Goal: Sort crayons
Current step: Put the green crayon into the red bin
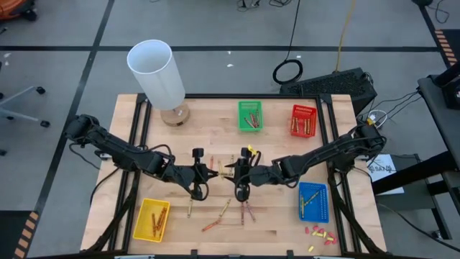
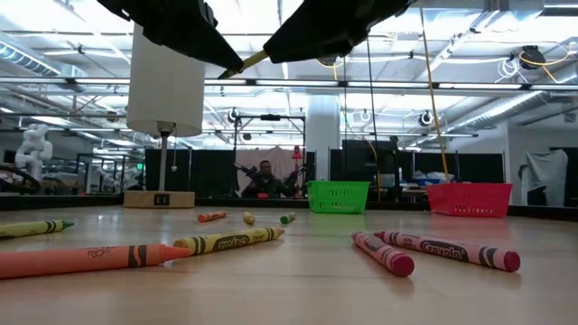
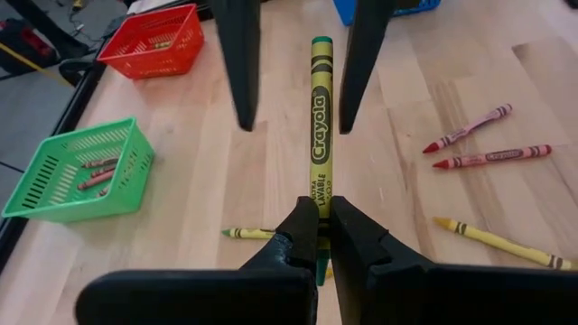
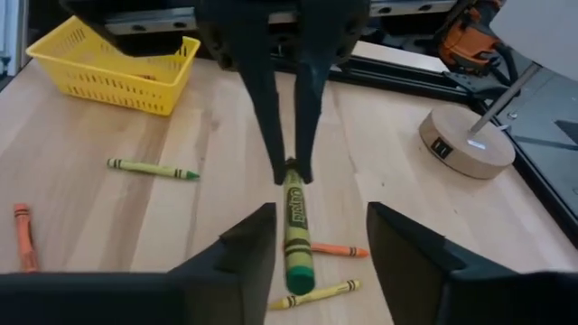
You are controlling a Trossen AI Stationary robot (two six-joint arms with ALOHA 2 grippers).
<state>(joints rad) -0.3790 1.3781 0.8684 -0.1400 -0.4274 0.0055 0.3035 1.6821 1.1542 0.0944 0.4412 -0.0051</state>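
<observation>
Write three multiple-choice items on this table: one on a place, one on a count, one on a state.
1. Which basket stands right beside the green basket?
A. yellow
B. red
C. blue

2. How many baskets are on the table?
A. four
B. three
C. five

3. How is the right gripper?
A. shut on an orange crayon
B. resting inside a basket
C. open, its fingers on either side of the held crayon

Answers:
1. B: in the high view the red basket stands next to the green one.
2. A: green, red, the blue basket and the yellow basket.
3. C: the right wrist view shows a gap on each side of the crayon, while the left gripper is shut on its other end.
</observation>
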